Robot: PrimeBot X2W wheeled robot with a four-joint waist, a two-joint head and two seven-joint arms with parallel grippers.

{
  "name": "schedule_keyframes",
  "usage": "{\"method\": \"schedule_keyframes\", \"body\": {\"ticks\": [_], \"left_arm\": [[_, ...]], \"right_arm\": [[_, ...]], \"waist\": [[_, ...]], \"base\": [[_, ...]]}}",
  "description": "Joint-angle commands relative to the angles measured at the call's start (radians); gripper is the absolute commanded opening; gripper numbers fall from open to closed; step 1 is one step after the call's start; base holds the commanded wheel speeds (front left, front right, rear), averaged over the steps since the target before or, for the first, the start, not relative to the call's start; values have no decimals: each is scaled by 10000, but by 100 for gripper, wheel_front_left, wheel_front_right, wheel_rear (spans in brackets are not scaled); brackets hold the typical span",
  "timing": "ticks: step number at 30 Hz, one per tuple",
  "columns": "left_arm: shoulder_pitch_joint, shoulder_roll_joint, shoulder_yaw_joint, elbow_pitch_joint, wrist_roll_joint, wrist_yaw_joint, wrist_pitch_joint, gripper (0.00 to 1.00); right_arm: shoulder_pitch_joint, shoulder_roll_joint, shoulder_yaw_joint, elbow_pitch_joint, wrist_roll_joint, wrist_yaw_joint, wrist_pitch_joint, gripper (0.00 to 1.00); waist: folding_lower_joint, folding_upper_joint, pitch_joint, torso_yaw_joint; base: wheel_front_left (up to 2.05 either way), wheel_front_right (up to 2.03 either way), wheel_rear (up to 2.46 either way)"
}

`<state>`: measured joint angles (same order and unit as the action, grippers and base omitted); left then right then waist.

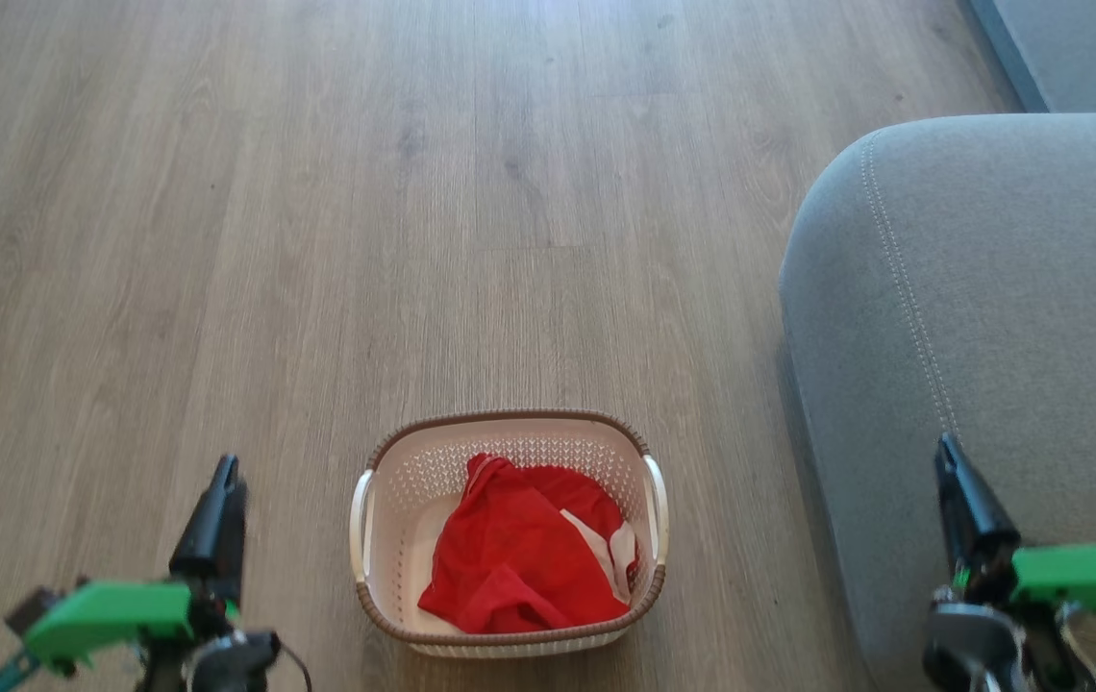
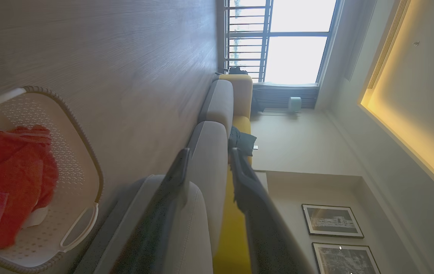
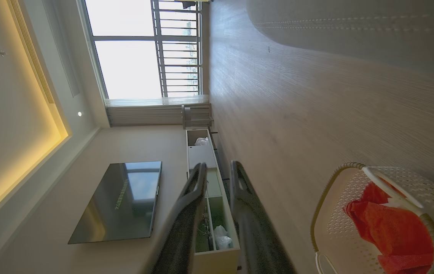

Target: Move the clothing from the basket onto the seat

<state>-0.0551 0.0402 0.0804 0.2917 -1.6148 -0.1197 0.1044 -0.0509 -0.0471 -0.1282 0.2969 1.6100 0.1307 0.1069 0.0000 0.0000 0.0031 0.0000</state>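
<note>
The cream basket (image 1: 510, 419) stands on the floor at the bottom middle of the head view, holding the crumpled red clothing (image 1: 519, 557) with a white panel showing at its right. The grey seat (image 1: 990, 288) with its pale stitching rises just right of the basket. My left gripper (image 1: 226, 471) hovers left of the basket, open and holding nothing. Over the seat's near edge, my right gripper (image 1: 947, 452) is open too. The left wrist view shows the left gripper (image 2: 209, 152), the basket (image 2: 87, 152) and the clothing (image 2: 7, 171). In the right wrist view are the right gripper (image 3: 219, 167), the basket (image 3: 339, 213) and the clothing (image 3: 392, 228).
Wood floor (image 1: 413, 240) stretches ahead and to the left of the basket. A second grey cushion (image 1: 1086, 48) sits at the far right corner. The right wrist view takes in a wall television (image 3: 122, 201), a low white cabinet (image 3: 209, 247) and a bright window (image 3: 133, 57).
</note>
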Motion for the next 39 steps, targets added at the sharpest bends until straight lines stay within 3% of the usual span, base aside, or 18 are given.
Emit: {"method": "schedule_keyframes", "body": {"ticks": [1,27,39], "left_arm": [[98,-19,-10,183,4,0,-9,100],[247,-23,278,56,558,-22,-721,100],[33,-9,818,-310,943,-32,-1071,100]], "right_arm": [[103,10,27,175,-2,0,-7,100],[121,22,20,-17,-673,0,-724,100],[-215,15,-126,-942,-2434,0,-1077,100]], "waist": [[0,0,2,0],[0,0,-48,88],[0,0,-100,162]], "base": [[0,0,0],[0,0,0],[0,0,0]]}}
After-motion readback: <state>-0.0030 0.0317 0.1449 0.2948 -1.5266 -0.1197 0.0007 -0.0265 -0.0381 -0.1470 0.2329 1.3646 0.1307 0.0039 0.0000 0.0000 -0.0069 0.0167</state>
